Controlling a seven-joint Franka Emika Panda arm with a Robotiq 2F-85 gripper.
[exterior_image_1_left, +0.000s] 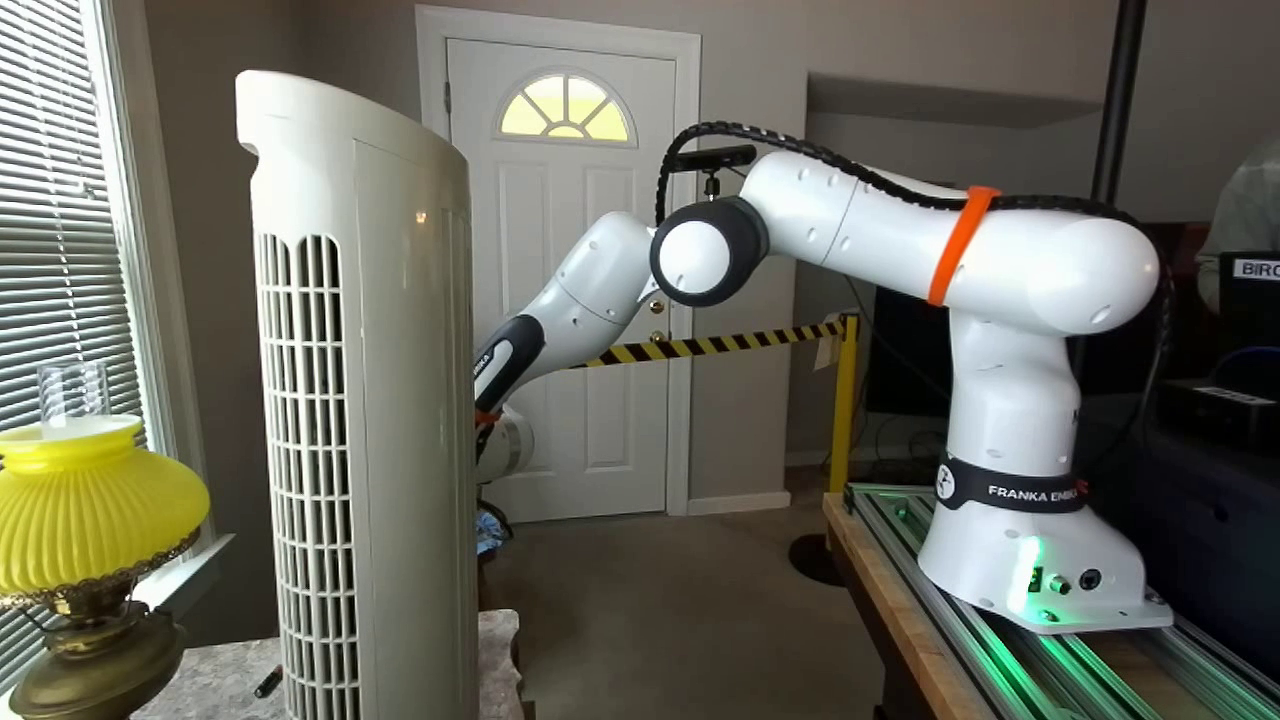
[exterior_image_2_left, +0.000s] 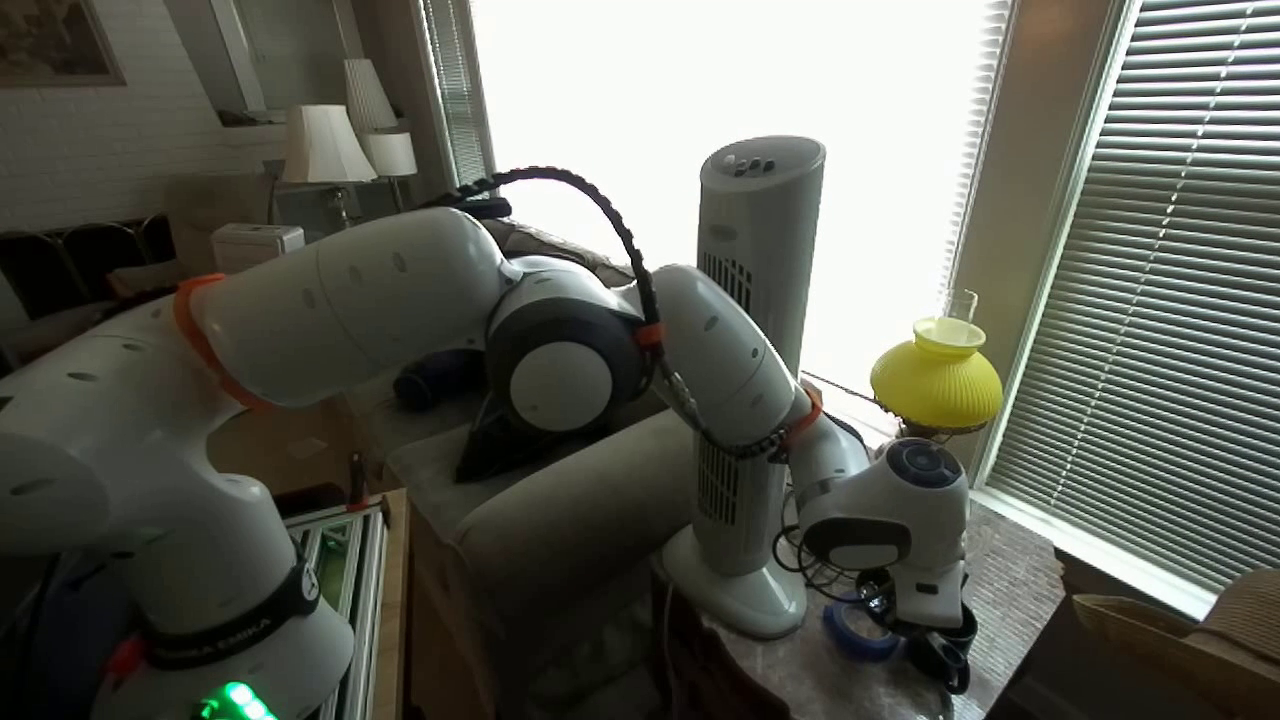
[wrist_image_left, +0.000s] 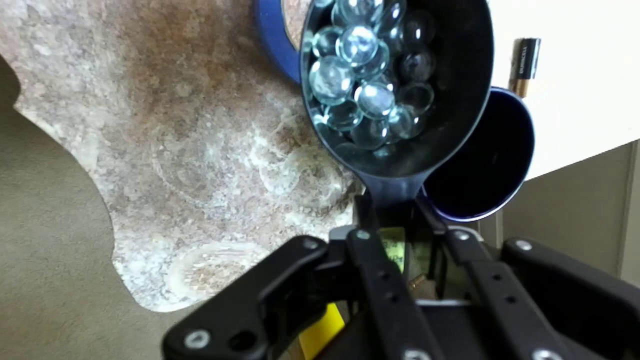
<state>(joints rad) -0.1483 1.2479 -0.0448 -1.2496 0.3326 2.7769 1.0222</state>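
Two jaws clamp one black ladle (wrist_image_left: 461, 85).

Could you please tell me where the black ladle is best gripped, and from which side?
Probably by the narrow handle, from above, closing across its width, as the gripper does: the bowl is wide, opens upward and carries clear beads.
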